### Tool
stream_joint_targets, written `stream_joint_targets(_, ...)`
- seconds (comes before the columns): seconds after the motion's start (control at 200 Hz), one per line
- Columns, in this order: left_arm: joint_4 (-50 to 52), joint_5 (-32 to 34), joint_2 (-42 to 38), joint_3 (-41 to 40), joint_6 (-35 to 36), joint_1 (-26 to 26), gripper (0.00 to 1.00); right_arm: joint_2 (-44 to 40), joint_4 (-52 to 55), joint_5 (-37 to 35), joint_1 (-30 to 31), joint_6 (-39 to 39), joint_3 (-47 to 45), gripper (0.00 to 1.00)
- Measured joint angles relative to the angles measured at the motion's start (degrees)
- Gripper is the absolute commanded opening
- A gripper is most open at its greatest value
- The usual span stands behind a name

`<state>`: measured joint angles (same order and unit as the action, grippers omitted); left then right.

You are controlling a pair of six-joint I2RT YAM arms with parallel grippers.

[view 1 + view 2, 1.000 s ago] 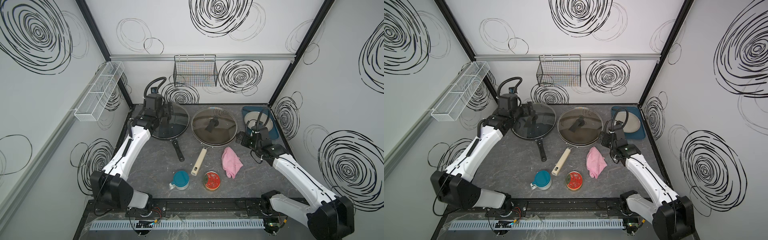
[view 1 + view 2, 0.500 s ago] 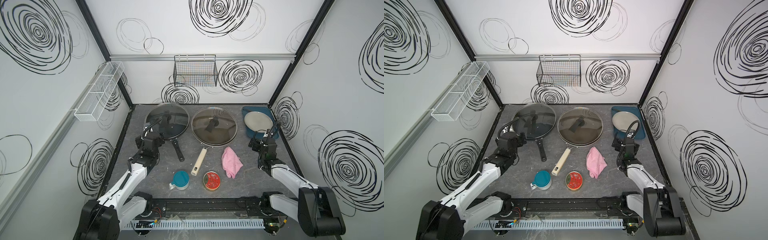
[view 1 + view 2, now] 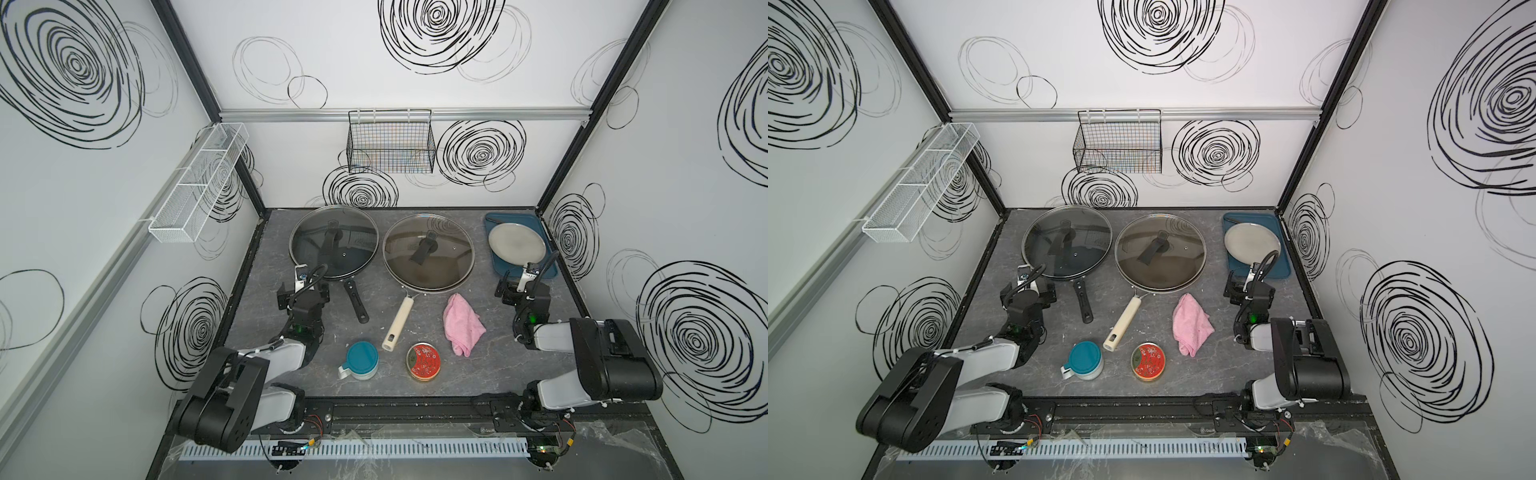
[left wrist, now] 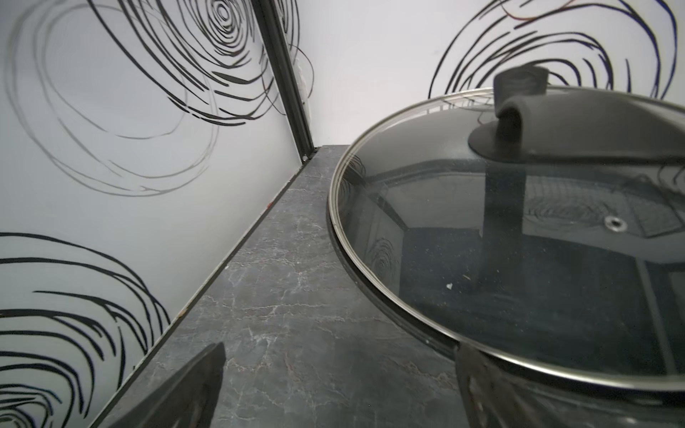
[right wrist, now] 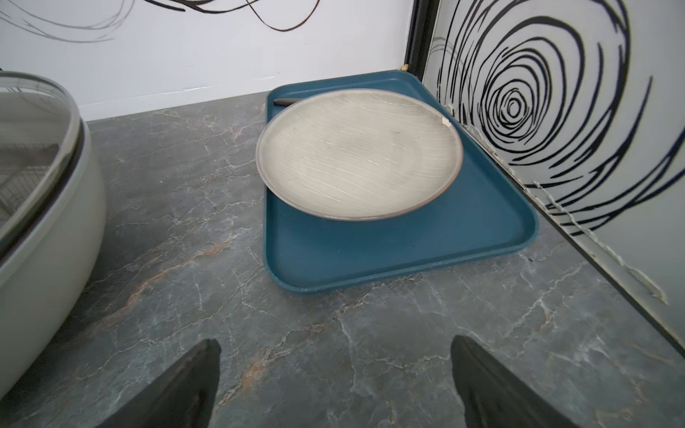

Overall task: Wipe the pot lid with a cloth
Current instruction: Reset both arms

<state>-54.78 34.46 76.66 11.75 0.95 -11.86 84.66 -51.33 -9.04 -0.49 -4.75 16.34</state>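
One small pink terry cloth point(image 3: 462, 324) lies crumpled on the grey marbled tabletop point(image 3: 498, 370), right of centre. It is just in front of the round glass lid with a steel rim point(image 3: 446, 266) that sits on the pale pan point(image 5: 48, 222), whose cream handle point(image 3: 398, 322) points down beside the cloth. Soft, light, limp stuff, I'd say: it should bunch up under a pinch from above, best on the raised fold at its middle, and droop once lifted. That lid looks the likelier one to wipe, but a second glass lid point(image 3: 357, 257) sits on the black frying pan point(image 3: 356, 301) next to it, and I can't settle which is meant. Either is smooth, domed glass, slippery, breakable and loose on its pan, so I'd expect it to skid unless braced at its black strap handle point(image 3: 424, 251). Nobody holds anything yet! The right gripper point(image 3: 523, 291) sits low, well right of the cloth, fingers point(image 5: 178, 389) spread wide over bare table, facing the blue tray point(image 5: 407, 252) and its grey plate point(image 5: 356, 152). The left gripper point(image 3: 304, 296) is over by the frying pan, fingers point(image 4: 185, 389) wide apart too, one close against the pan's rim, touching or not I can't tell. Near the front edge stand a teal lidded mug point(image 3: 361, 359) and a red round tin point(image 3: 423, 360).
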Motion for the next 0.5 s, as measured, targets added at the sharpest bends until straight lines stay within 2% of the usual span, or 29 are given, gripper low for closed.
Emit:
stream_joint_targets(0.215, -15.8, -7.5, 8.9, -2.1, -0.3, 4.2, 0.99, 0.0, -0.6, 1.7, -0.1, 0.1, 0.6, 1.00)
stream_joint_targets(0.5, -17.8, -14.1, 9.1, -1.8, -1.7, 7.0, 0.99, 0.0, -0.6, 1.9, -0.1, 0.1, 0.6, 1.00)
